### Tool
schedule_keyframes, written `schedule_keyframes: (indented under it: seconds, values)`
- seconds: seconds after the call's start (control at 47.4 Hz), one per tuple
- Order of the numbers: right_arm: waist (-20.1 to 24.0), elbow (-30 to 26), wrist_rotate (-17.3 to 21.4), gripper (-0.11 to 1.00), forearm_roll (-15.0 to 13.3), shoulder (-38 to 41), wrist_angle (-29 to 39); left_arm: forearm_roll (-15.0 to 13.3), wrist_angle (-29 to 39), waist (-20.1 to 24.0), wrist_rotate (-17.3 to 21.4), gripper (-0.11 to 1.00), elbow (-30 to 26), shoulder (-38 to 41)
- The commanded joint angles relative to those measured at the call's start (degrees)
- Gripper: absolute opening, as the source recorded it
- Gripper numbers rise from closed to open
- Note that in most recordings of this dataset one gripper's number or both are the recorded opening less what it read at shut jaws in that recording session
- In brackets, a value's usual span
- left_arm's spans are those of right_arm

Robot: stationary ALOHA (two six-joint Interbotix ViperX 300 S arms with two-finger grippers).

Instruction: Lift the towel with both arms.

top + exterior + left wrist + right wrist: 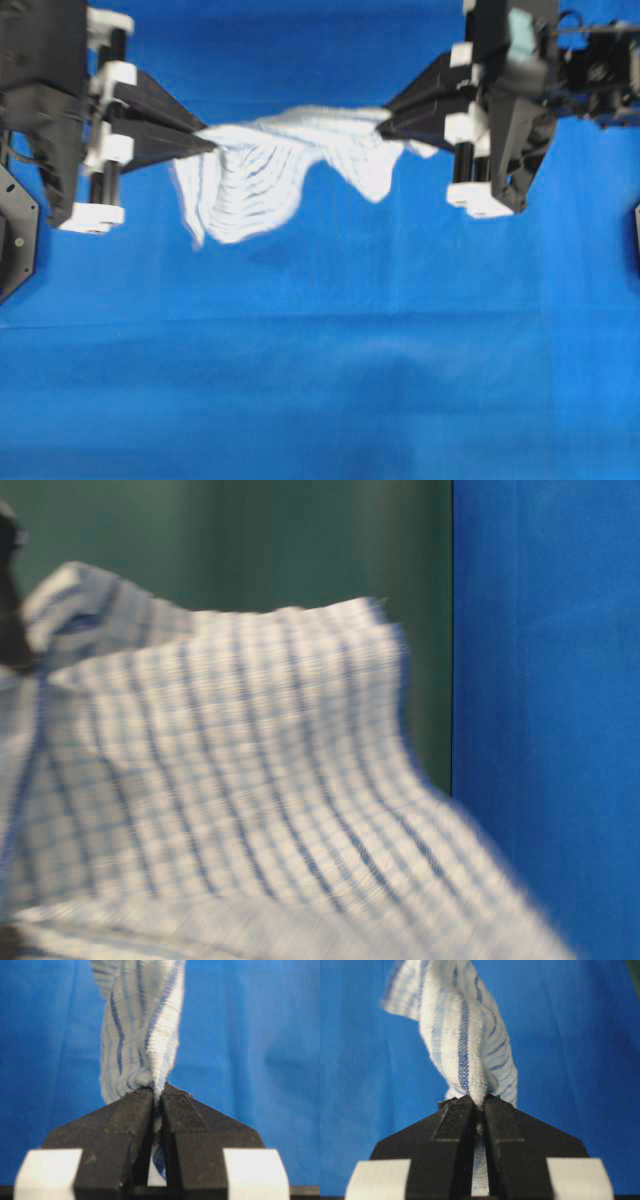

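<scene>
Towel hangs stretched between both grippers over the blue tablecloth, sagging in the middle. Overhead view: it sits around 12 o'clock of centre, its left end at 9 o'clock of the cloth, its right end at 3 o'clock.

Left gripper comes in from 9 o'clock, tips pinched onto the towel's left corner. Left wrist view confirms: fingers nearly together, only a thin slit between them, fabric bunched in that slit and fanning out toward 12 o'clock.

Right gripper comes in from 3 o'clock, tips clamped on the right corner. Right wrist view: fingers just as tight, with a fold of striped cloth wedged between them and rising to 12 o'clock.

Lower towel edge droops toward 6 o'clock in two lobes, the bigger one on the left side. Whether it touches the tablecloth I can't tell from overhead.

Table-level view is motion-blurred: checked fabric fills most of it, green backdrop at 12 o'clock, blue panel at 3 o'clock.
</scene>
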Motion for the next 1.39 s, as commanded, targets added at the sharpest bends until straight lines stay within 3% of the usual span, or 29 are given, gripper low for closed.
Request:
schedule_keyframes:
  seconds: [0.0,0.148,0.76,0.865,1.055,1.118,1.182,1.372]
  values:
    - [-0.1,-3.9,-0.1,0.05,-0.6,-1.3,1.2,0.1,1.2,0.4,0.2,0.01,-3.2,-1.2]
    - [-0.1,-6.7,-0.2,0.05,-0.8,-1.3,3.4,0.1,3.4,0.5,0.2,0.01,-5.5,-1.0]
    - [-0.1,-6.5,-1.6,0.06,-0.9,-1.1,5.0,0.1,2.6,0.4,0.4,0.04,-6.4,0.2]
    - [-0.1,-6.5,-1.7,0.1,-0.9,-1.1,5.1,0.1,2.6,0.4,0.4,0.19,-6.3,0.3]
    - [-0.1,-6.0,-0.5,0.64,-3.3,-1.1,6.4,0.2,2.9,0.1,0.4,0.75,-6.0,0.0]
    - [-0.1,-5.5,-0.4,0.69,-3.7,-1.1,6.7,0.2,2.9,0.0,0.4,0.88,-5.8,-0.2]
    - [-0.1,-5.1,-0.3,0.65,-3.7,-1.1,6.7,0.1,2.9,0.0,0.3,0.94,-5.4,-0.2]
    - [0.4,-1.8,0.4,0.65,-3.6,-1.1,6.3,0.1,2.2,-0.7,-0.1,0.94,-2.8,0.8]
